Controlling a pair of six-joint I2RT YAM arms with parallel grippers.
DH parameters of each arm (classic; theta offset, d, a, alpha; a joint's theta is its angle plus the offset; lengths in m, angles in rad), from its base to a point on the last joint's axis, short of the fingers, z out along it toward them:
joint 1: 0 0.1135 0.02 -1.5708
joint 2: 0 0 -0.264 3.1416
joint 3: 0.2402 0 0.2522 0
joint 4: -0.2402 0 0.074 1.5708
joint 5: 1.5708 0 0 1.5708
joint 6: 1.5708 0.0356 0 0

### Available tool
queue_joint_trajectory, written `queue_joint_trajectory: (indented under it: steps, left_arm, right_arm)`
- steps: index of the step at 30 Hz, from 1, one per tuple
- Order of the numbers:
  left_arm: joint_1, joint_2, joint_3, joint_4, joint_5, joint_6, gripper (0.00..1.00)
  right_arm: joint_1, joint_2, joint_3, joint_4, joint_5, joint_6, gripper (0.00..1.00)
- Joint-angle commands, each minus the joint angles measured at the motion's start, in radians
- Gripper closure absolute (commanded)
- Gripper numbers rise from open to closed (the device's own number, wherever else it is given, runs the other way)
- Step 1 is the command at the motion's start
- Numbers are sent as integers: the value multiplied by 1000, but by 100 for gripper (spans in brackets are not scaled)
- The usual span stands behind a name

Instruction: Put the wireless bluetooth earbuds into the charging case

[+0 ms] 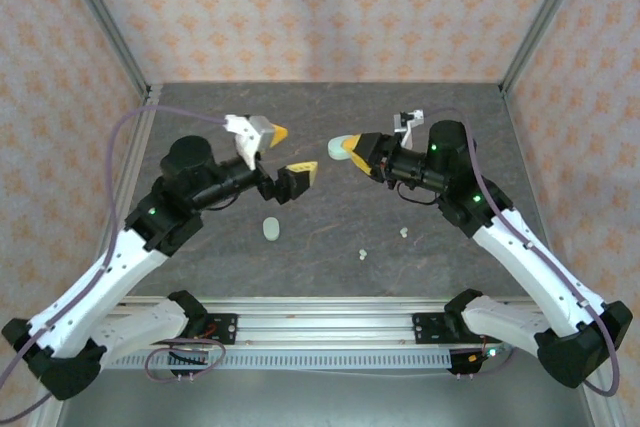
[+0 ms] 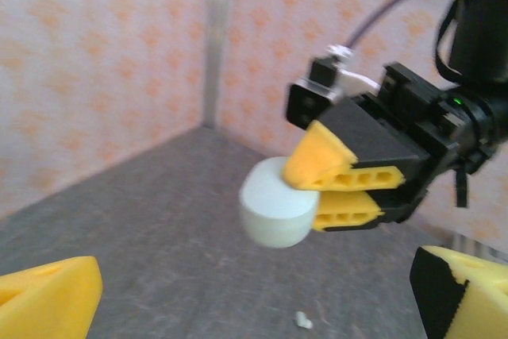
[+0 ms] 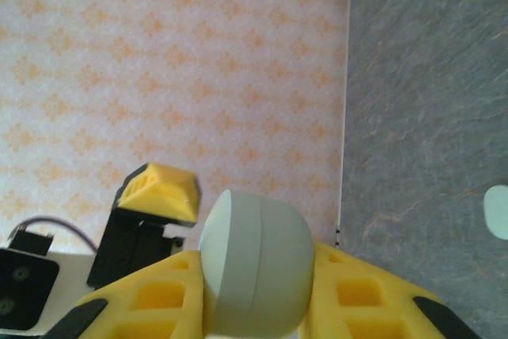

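Spare case (image 1: 270, 229) is noted flat on the desk, left of centre toward the front edge, long axis front-to-back. Left fingers (image 1: 298, 173) are spread wide, nothing held, raised over mid-desk. Held case (image 1: 341, 147) is clamped aloft by the right fingers (image 1: 362, 150). Its lid looks shut, and its long axis is judged level, nose toward the left edge. 2 earbuds (image 1: 362, 253) lie loose near the front edge, right of centre, heading unreadable.

Risk: the held case is pinched at 1 end only, so it may be twisted free or dropped when the lid is pulled. Buds may be flicked away.
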Motion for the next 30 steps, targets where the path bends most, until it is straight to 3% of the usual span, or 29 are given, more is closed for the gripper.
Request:
queue_joint_trajectory:
  steps: [1, 8, 16, 30]
  left_arm:
    - [31, -34, -7, -107, -162, -2, 0]
    - [97, -12, -22, -238, -246, -122, 0]
    - [150, 29, -113, -311, -286, -252, 0]
    - [276, 96, -246, -304, -286, -321, 0]
  right_arm:
    - [-10, 0, -8, -10, 47, -50, 81]
    - [-35, 155, -53, 69, 51, -121, 81]
    - [-105, 485, -5, 190, 4, -171, 81]
    - [-101, 1078, 291, 286, -126, -157, 81]
